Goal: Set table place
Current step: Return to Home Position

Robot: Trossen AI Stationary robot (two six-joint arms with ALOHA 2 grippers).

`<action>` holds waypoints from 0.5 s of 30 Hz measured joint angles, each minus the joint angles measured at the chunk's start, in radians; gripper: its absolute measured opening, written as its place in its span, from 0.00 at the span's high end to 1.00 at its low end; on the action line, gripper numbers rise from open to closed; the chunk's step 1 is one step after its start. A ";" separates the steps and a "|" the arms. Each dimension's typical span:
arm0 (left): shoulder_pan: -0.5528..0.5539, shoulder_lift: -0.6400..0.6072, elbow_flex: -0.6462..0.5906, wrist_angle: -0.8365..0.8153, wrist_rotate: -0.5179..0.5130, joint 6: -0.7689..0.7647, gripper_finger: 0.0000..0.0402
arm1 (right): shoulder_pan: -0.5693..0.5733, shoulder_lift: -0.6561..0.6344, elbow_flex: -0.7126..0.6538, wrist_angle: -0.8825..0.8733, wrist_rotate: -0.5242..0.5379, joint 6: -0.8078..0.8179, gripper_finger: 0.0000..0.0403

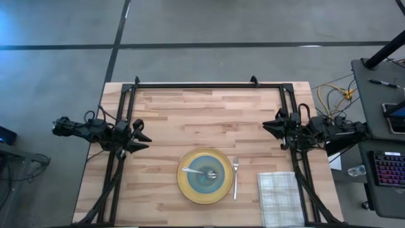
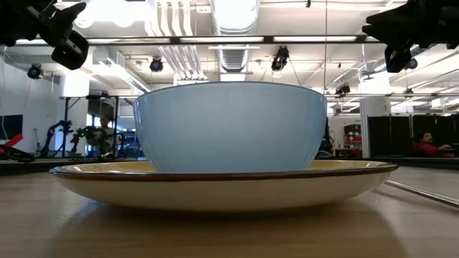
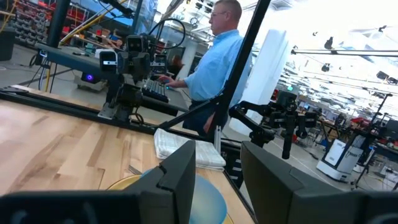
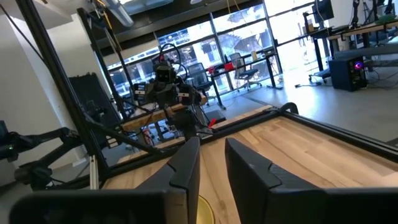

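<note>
A round yellow plate lies on the wooden table, near its near edge. A pale blue bowl stands on the plate and fills the low view. A silver spoon rests in the bowl. A silver fork lies flat just right of the plate. A pale checked napkin lies flat farther right, also seen in the left wrist view. My left gripper hovers open at the table's left side. My right gripper hovers open at the right side. Both are well clear of the setting.
Black frame rails run along the far edge and both sides of the table. A person in a light blue shirt stands beyond the table's right side, by a desk with a keyboard. Bare wood lies between the arms.
</note>
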 joint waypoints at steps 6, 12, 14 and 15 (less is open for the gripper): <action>0.000 0.000 0.000 0.000 0.000 0.000 0.72 | 0.000 0.000 0.000 0.000 0.000 0.000 0.83; 0.000 0.000 0.000 0.000 0.000 0.000 0.72 | 0.000 0.000 0.000 0.000 0.000 0.000 0.81; 0.000 0.000 0.000 0.000 0.000 0.000 0.72 | 0.000 0.000 0.000 0.000 0.000 0.000 0.81; 0.000 0.000 0.000 0.000 0.000 0.000 0.72 | 0.000 0.000 0.000 0.000 0.000 0.000 0.81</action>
